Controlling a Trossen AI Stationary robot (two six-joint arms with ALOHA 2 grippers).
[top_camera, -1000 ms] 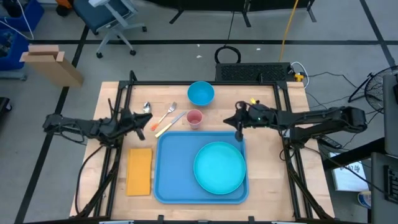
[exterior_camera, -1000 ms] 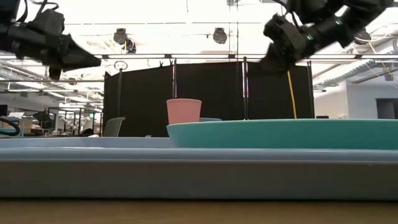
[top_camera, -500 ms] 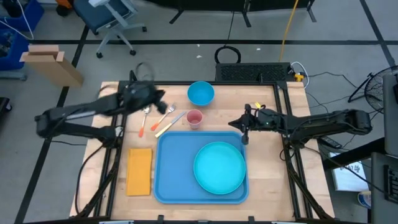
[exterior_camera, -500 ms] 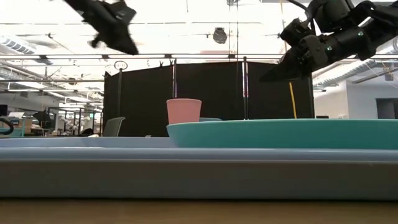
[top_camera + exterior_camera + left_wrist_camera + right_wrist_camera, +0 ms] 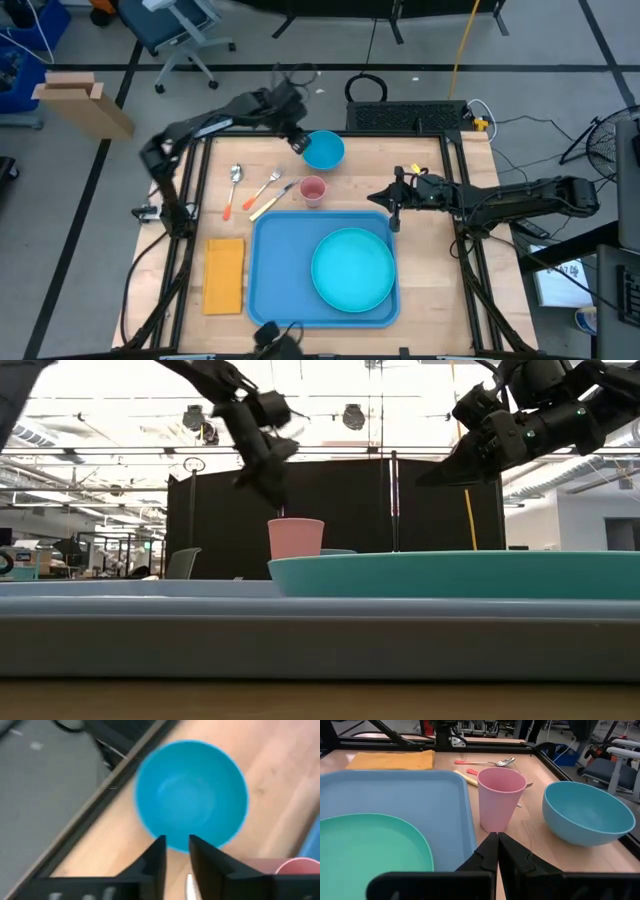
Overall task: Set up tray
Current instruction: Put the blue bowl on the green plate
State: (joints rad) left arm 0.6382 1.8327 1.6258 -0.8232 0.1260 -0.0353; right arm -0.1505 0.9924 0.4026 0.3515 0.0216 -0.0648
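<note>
The light-blue tray [image 5: 278, 275] lies on the near half of the table, and a round teal plate [image 5: 353, 268] rests flat on its right part. Beyond the tray's far rim stand a pink cup [image 5: 313, 190] and a blue bowl [image 5: 323, 150]. My left gripper [image 5: 298, 143] hovers above the bowl's left rim [image 5: 175, 845], narrowly open and holding nothing. My right gripper [image 5: 392, 212] hangs shut and empty over the tray's far right corner, its tips [image 5: 497, 840] pointing toward the cup [image 5: 500, 797].
A spoon [image 5: 236, 175], a fork [image 5: 268, 185] and a pale knife [image 5: 272, 203] lie left of the cup. A yellow-orange napkin [image 5: 224, 274] lies left of the tray. Bare wood shows right of the tray. Frame rails run along the table's edges.
My left arm has swung from above the table's left side up and across toward the far edge, ending over the blue bowl. My right gripper has stayed over the tray's far right corner. Nothing on the table has moved.
</note>
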